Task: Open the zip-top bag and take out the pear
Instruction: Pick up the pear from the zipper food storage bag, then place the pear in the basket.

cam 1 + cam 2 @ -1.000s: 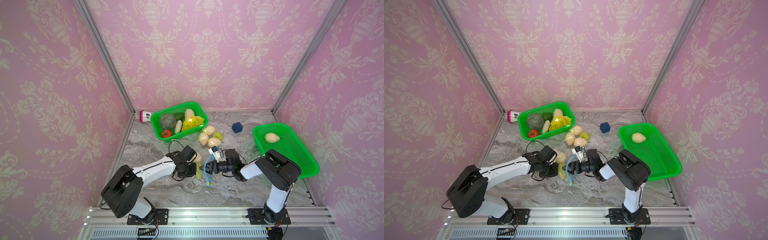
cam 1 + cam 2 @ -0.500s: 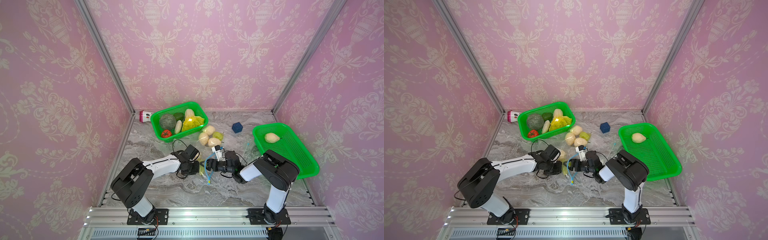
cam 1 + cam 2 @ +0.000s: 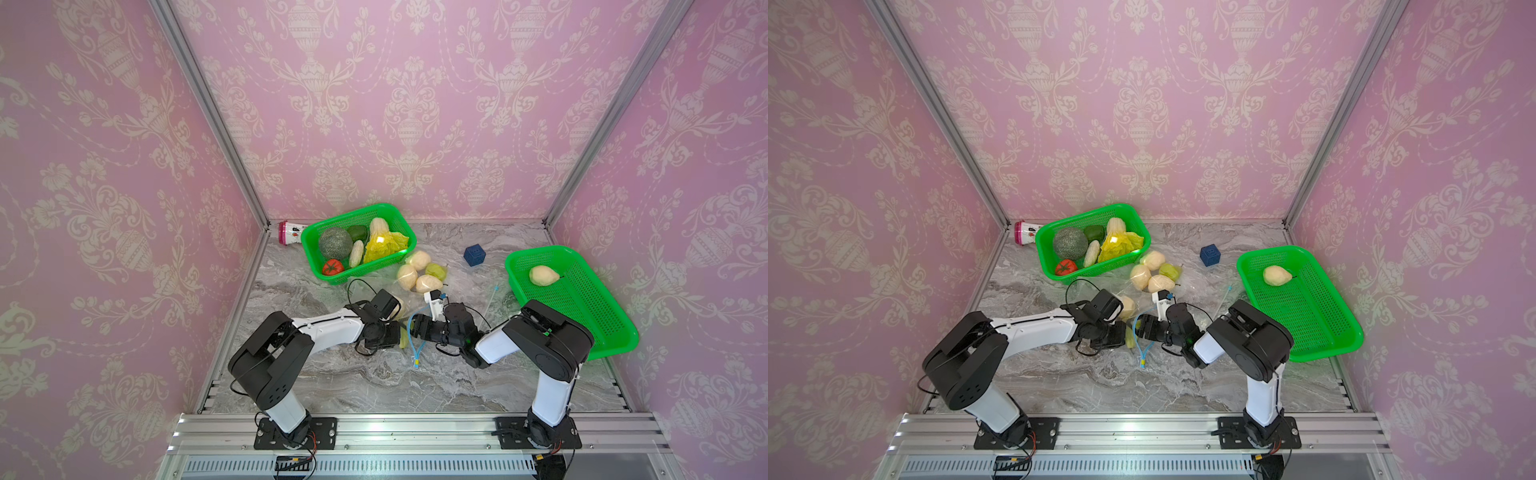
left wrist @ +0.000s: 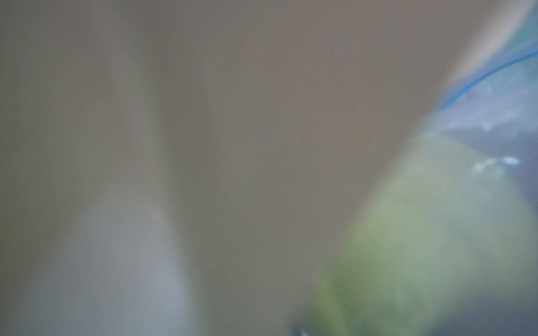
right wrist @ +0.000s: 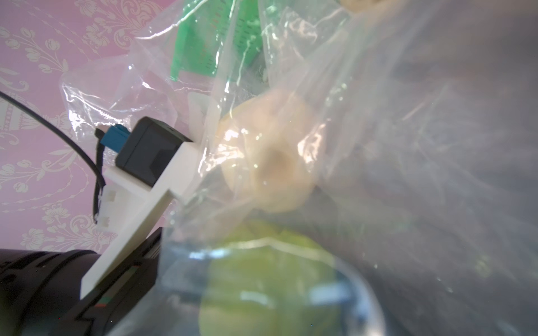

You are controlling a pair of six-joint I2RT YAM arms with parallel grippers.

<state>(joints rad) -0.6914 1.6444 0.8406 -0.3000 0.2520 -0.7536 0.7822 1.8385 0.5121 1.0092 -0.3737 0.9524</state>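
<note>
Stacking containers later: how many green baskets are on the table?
2. One green basket sits at the back, holding vegetables; the other green basket lies on the right, holding one pale fruit. None looks hidden.

The left arm is folded at the elbow, forearm stretched low toward the centre, and the left gripper has its jaws closed. The right arm is folded likewise, wrist turned inward so that the right gripper faces the left one at close range; its jaw spacing is not discernible.
</note>
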